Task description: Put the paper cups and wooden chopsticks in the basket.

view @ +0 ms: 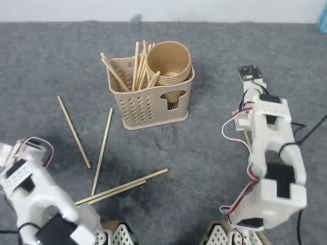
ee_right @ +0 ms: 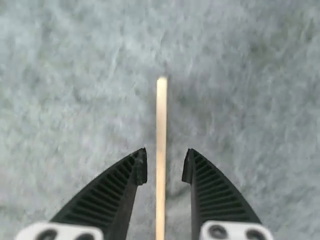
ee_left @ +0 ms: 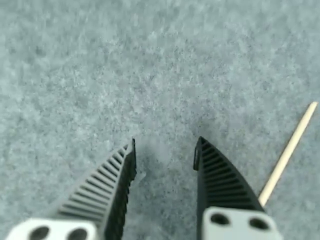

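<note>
My right gripper (ee_right: 164, 165) is open, jaws astride a chopstick (ee_right: 161, 110), placed, I judge, to pinch it. My left gripper (ee_left: 165, 155) is also open, over bare carpet (ee_left: 100, 75), with a second chopstick (ee_left: 289, 152) just beside it. The basket (view: 153, 109) already holds the cups (view: 168, 58). Loose chopsticks (view: 102, 150) lie near the basket.

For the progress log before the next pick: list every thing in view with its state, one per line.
basket, upright, partly filled.
paper cups, nested, inside the basket.
chopsticks in the basket, standing on end, leaning.
loose chopsticks, four lying flat outside the basket.
fifth chopstick, lying flat, not gripped.
right gripper, open, straddling the fifth chopstick.
left gripper, open, empty.
</note>
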Controlling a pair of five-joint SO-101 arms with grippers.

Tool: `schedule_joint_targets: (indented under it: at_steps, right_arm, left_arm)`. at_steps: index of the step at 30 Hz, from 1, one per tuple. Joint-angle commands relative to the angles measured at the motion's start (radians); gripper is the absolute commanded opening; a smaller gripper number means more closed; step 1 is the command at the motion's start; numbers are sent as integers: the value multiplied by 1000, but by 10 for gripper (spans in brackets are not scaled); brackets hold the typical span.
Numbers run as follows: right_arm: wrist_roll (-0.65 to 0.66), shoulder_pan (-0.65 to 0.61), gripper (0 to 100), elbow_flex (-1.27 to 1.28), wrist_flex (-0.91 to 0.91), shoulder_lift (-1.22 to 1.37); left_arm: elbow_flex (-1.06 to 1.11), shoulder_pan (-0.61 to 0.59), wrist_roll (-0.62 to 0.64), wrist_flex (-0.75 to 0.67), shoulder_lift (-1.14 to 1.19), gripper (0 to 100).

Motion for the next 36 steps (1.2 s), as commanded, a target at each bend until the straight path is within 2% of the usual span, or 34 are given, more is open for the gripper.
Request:
schedule_joint_targets:
  at_steps: [1,10,14,17,22,29,36]
  right_arm:
    - [-8,-5,125,-130,12,56]
    - [-14,-22,120,-331,18,315]
    - [-17,-28,4,-402,122,335]
    - [-18,-25,8,-459,214,297]
    - [-18,-24,8,-512,349,150]
    - [-21,-31,8,-514,535,-186]
    - [-164,-62,8,-494,584,-576]
  left_arm:
    - [-1,-3,9,-64,2,181]
    - [-1,-3,9,-64,2,181]
    - [-1,-3,9,-64,2,181]
    - [-1,-3,9,-64,2,181]
    - [-1,-3,9,-64,2,181]
    - [-1,-3,9,-64,2,181]
    - [8,-3,9,-64,2,181]
